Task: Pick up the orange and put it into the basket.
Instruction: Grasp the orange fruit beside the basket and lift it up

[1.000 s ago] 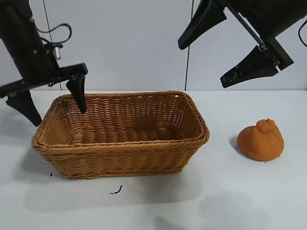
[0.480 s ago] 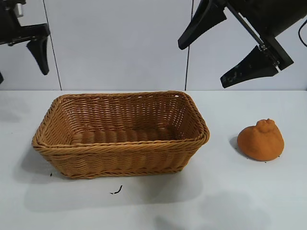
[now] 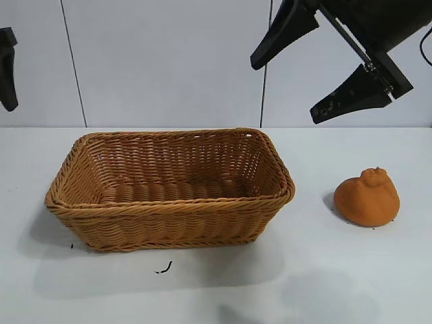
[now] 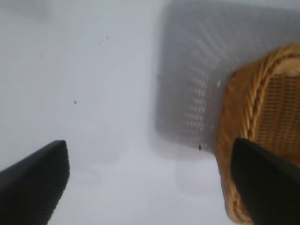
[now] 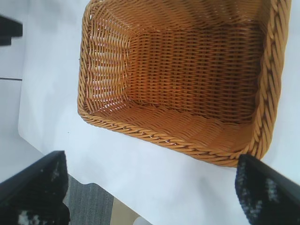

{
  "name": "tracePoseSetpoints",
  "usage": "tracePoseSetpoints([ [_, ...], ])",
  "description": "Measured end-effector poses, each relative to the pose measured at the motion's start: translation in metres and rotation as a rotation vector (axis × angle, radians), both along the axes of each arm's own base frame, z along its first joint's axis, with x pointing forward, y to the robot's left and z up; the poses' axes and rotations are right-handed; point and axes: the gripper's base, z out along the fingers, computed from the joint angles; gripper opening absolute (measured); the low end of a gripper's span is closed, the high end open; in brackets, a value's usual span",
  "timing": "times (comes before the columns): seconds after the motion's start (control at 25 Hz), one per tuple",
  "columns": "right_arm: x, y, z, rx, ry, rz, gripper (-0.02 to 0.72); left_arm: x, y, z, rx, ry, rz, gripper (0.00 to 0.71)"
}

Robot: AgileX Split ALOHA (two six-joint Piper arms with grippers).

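Left pincer (image 4: 147, 180) mostly out of frame

left gripper (image 4: 147, 180): raised at the far left edge, fingers spread wide
right gripper (image 3: 295, 75): up high, jaws wide apart

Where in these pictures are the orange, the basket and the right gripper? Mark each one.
orange (image 3: 366, 199): exterior view, middle of its lumpy body.
basket (image 3: 169, 208): exterior view, braided front rim.
right gripper (image 3: 287, 93): exterior view, midway between its open fingertips.
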Motion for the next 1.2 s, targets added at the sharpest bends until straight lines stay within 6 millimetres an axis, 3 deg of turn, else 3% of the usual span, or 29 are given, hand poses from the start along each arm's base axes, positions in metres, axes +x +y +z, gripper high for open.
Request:
tracePoseSetpoints([
  [0.12,0.0,0.0,0.0,0.0,0.0,0.0,0.696,-0.037,0.0,0.014,0.027,-0.009,-0.018,0.675],
  [0.16,0.0,0.0,0.0,0.0,0.0,0.0,0.696,-0.037,0.0,0.014,0.027,-0.009,-0.018,0.675],
  [0.32,0.0,0.0,0.0,0.0,0.0,0.0,0.696,-0.089,0.0,0.037,0.046,-0.064,-0.024,0.675],
  [0.48,0.0,0.0,0.0,0.0,0.0,0.0,0.696,-0.146,-0.001,0.053,0.067,-0.136,-0.025,0.675],
  [0.52,0.0,0.0,0.0,0.0,0.0,0.0,0.696,-0.174,-0.001,0.055,0.072,-0.169,-0.025,0.675],
  [0.68,0.0,0.0,0.0,0.001,0.0,-0.001,0.696,-0.222,-0.003,0.047,0.076,-0.248,-0.019,0.675],
  [0.92,0.0,0.0,0.0,0.001,0.0,-0.001,0.696,-0.283,-0.005,0.02,0.084,-0.402,-0.007,0.675],
  [1.08,0.0,0.0,0.0,0.001,0.0,-0.001,0.696,-0.315,-0.006,0.006,0.093,-0.54,0.0,0.675],
  [1.2,0.0,0.0,0.0,0.001,0.0,-0.001,0.696,-0.333,-0.006,0.009,0.098,-0.674,0.006,0.675],
])
